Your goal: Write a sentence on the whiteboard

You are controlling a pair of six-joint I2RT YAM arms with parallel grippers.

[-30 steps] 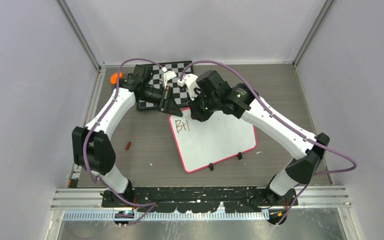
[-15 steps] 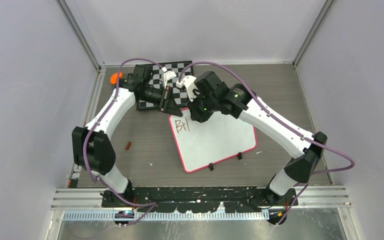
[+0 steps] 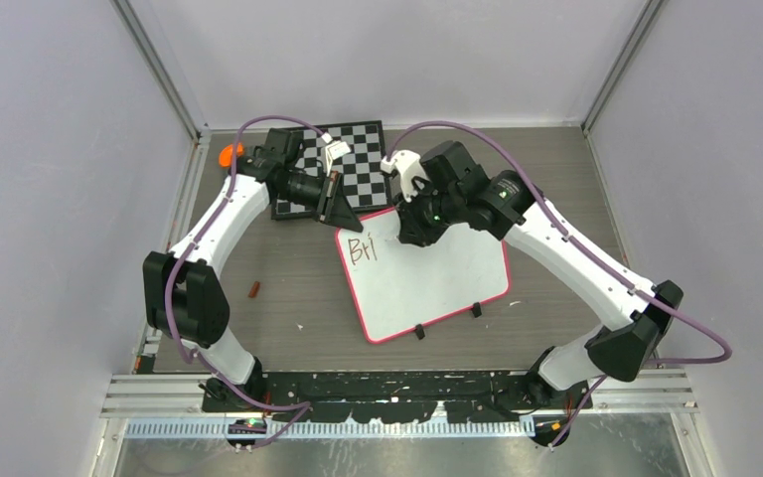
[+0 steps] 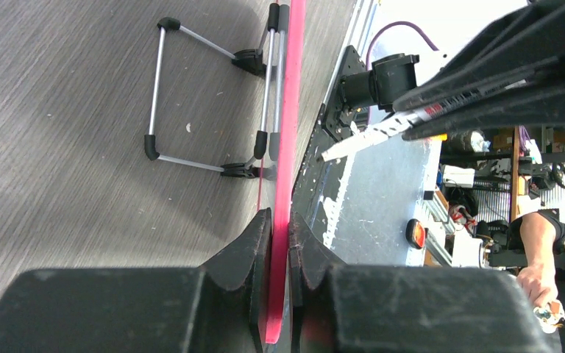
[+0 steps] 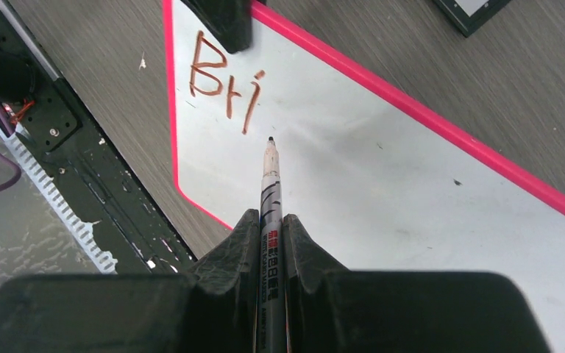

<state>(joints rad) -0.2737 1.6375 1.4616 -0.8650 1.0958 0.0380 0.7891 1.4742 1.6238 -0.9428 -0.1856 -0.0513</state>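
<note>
The whiteboard [image 3: 437, 278] is held tilted up off the table with its pink-red rim [image 4: 292, 110] all round. The sentence [image 3: 362, 248] reads only "Bri" in reddish-brown at the board's far left corner, and it also shows in the right wrist view [image 5: 221, 81]. My left gripper [image 3: 334, 206] is shut on the board's rim at that corner [image 4: 279, 235]. My right gripper [image 3: 414, 231] is shut on a whiteboard marker [image 5: 270, 191]. The marker's tip sits just below and right of the "i", at or just above the board [image 5: 382, 191].
A black-and-white checkered board [image 3: 353, 164] lies just behind the whiteboard. An orange object [image 3: 228, 155] sits at the far left and a small brown piece [image 3: 253, 290] on the table to the left. Two black clip feet [image 3: 419, 332] are on the whiteboard's near edge.
The last stroke has gained a dot and now reads as "i". My right gripper has moved right with the marker. The left arm has not moved.
</note>
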